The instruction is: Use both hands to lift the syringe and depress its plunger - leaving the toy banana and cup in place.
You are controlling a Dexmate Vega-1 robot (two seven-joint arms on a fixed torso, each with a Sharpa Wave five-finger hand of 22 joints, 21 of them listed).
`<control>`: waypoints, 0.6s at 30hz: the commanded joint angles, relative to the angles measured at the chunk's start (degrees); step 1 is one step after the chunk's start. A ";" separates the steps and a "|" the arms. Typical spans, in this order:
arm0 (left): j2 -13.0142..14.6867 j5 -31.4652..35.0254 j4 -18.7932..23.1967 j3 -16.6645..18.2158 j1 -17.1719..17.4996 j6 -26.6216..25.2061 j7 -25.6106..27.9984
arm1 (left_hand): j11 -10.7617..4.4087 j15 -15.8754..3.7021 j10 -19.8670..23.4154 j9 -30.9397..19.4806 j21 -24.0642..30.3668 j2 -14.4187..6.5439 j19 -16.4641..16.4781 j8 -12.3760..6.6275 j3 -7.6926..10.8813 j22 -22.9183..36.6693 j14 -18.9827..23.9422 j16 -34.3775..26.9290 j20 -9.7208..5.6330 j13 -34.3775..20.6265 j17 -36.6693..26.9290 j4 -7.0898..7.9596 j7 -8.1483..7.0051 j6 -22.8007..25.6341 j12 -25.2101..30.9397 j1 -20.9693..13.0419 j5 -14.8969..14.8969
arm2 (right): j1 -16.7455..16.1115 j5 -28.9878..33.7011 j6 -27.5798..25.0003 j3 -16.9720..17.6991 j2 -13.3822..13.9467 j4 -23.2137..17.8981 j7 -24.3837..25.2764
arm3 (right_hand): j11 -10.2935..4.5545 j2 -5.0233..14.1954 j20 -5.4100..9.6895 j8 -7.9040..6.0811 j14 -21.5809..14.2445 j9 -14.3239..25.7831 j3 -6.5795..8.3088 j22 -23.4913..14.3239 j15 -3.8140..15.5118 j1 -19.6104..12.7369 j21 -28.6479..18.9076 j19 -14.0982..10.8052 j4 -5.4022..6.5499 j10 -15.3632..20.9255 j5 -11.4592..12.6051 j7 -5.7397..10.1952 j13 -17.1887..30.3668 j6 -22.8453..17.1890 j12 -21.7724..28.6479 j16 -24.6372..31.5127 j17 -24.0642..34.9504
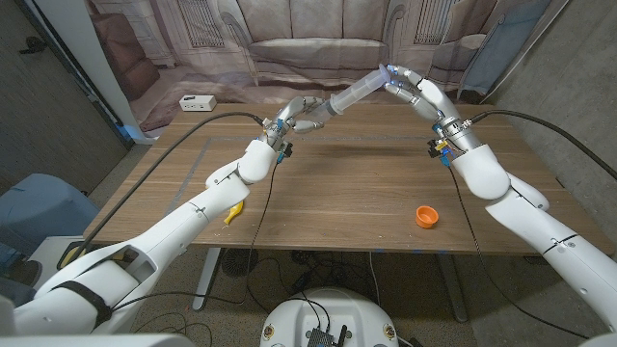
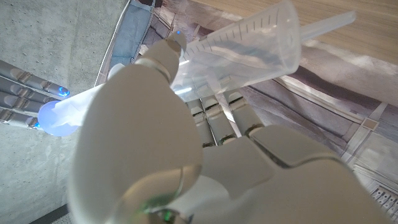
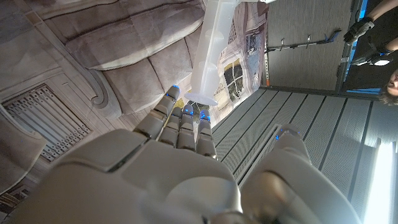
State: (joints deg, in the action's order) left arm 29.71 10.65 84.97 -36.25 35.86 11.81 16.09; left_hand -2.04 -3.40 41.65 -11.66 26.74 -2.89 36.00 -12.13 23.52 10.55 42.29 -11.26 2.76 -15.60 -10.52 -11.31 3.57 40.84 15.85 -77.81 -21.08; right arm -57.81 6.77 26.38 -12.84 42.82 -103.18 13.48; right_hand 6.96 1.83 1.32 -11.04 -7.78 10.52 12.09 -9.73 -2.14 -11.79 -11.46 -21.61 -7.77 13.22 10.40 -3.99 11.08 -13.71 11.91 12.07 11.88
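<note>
The clear syringe [image 1: 355, 94] hangs slanted in the air over the table's far middle. My left hand [image 1: 307, 115] grips its barrel [image 2: 249, 46] at the lower end. My right hand [image 1: 413, 90] meets the raised plunger end, its straight fingertips [image 3: 186, 115] touching the plunger's flat end [image 3: 203, 98] and its thumb [image 3: 287, 138] standing apart. That end [image 2: 58, 116] and the right hand's fingers [image 2: 22, 93] also show in the left wrist view. The yellow toy banana [image 1: 233, 213] lies near the front left edge, partly under my left arm. The orange cup [image 1: 427, 216] sits at the front right.
A white power strip [image 1: 197, 102] lies at the table's [image 1: 347, 183] back left corner. Black cables run along both arms. A printed backdrop stands behind the table. A person [image 3: 380, 37] shows at the edge of the right wrist view.
</note>
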 commanded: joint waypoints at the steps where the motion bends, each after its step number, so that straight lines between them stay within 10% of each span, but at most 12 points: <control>1: -0.11 -0.01 -0.25 -0.07 -0.15 -0.10 -0.15 | 0.01 -1.66 0.38 -0.19 0.36 -1.94 2.83 -0.16 3.52 0.31 1.43 -0.16 -2.47 -0.23 -0.13 1.81 -0.11 0.49 0.03 -0.82 -0.30 | 0.53 0.34 -0.27 -0.40 0.15 0.02 -0.17 | -0.02 0.56 0.03 -0.26 -0.52 0.24 0.60 -0.13 0.08 -0.14 -0.09 -0.59 0.26 0.43 0.29 0.11 0.07 -0.39 0.08 0.34 0.17; 18: -0.63 0.03 -1.74 -0.43 -1.16 0.78 -0.23 | 0.23 -1.54 0.68 -0.21 0.58 -1.88 2.75 -0.02 3.79 0.32 1.46 -0.11 -2.44 -0.39 -0.12 1.78 -0.22 0.52 -0.05 -0.69 -0.58 | 2.04 -0.17 -0.34 -1.75 0.31 0.90 -1.53 | -0.08 0.75 0.18 -0.51 -1.19 0.25 0.67 -0.12 0.25 -0.07 -0.33 -1.60 0.37 1.05 0.27 0.16 0.07 -1.19 0.19 0.47 0.20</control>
State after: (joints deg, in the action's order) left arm 29.44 10.63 84.26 -36.35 35.47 12.07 15.95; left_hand -2.05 -3.41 41.66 -11.65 26.84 -2.89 35.91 -11.96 23.52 10.80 42.28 -11.23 2.66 -15.89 -10.52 -11.31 3.56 40.82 15.64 -77.81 -21.08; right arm -56.70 6.87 26.19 -13.73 43.06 -102.82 12.97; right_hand 6.86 2.06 1.64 -11.27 -8.52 10.52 12.31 -9.73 -1.83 -11.56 -11.47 -22.55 -7.56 13.73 10.40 -3.89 11.07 -14.24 11.91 12.30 11.87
